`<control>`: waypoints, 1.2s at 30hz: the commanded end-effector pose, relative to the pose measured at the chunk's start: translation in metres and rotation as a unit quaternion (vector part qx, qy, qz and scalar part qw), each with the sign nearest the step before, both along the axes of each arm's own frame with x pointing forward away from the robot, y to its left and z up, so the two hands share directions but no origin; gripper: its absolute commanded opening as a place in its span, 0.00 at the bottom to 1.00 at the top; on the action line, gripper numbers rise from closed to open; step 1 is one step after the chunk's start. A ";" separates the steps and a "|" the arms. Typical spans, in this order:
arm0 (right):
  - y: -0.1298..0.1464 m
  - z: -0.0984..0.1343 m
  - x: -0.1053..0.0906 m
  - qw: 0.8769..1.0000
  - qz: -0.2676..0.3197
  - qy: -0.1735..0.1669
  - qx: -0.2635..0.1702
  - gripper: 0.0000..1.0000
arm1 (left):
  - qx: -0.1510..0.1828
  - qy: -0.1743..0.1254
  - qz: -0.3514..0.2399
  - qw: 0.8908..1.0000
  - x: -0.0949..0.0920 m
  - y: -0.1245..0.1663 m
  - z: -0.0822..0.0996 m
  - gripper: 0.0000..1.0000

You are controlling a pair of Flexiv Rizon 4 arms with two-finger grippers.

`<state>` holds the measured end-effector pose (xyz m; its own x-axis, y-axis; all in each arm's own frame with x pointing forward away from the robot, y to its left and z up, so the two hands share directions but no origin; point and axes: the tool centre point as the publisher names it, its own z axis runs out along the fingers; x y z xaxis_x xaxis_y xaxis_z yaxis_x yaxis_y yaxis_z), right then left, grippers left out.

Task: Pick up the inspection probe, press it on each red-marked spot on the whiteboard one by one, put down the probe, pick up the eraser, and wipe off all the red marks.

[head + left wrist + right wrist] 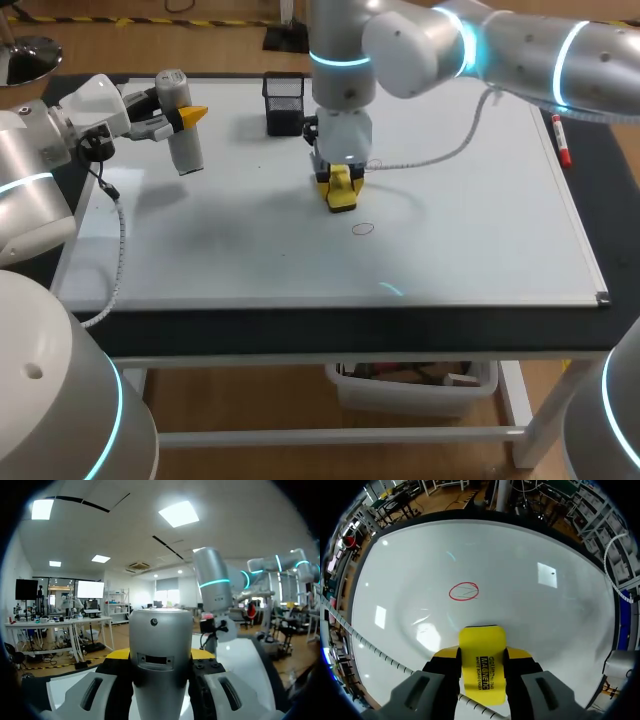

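Yellow block eraser with black print (481,642): the right gripper (481,662) clamps it from both sides. The working face points down at the white whiteboard (480,230), so it looks lined up for a flat wipe. I can't tell whether it touches the surface or sits just above it.

Red circled scribble mark (464,591): it lies on the board just ahead of the eraser, apart from it and unwiped. It's one of two red marks I can see. My read is that we're in the erase phase and the next stroke should go straight forward over it. Risk: a tilted pad would smear the mark rather than clear it.

Silver cylindrical inspection probe (182,130): it isn't set down. The left gripper (159,655) grips it between both fingers, roughly upright, raised over the board's far left corner. That's well clear of the right arm, probably parked there to keep the wipe path open.

Black mesh pen cup (284,103): on the board's far edge, behind the right gripper and close enough to watch on the backstroke.

Red marker pen (562,140): on the black table (615,200), just off the board's right edge and out of play.
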<state>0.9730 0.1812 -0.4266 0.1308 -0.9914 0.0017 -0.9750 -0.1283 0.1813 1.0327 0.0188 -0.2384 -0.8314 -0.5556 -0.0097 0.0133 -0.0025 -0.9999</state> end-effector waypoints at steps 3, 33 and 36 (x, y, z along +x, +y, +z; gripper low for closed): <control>-0.011 0.003 0.001 1.000 -0.006 -0.008 0.001 0.00 | -0.001 -0.002 0.001 1.000 0.000 -0.001 -0.001 0.00; -0.185 0.078 0.066 0.980 -0.187 -0.069 0.009 0.00 | -0.001 -0.002 0.001 1.000 0.000 -0.001 -0.001 0.00; -0.214 0.075 0.063 0.975 -0.213 -0.067 0.005 0.00 | -0.001 -0.002 0.001 1.000 0.000 -0.001 -0.001 0.00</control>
<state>1.0480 0.0091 -0.3541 -0.2880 -0.9575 0.0123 -0.9561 0.2883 0.0529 1.0327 0.0188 -0.2385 -0.8314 -0.5555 -0.0097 0.0133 -0.0025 -0.9999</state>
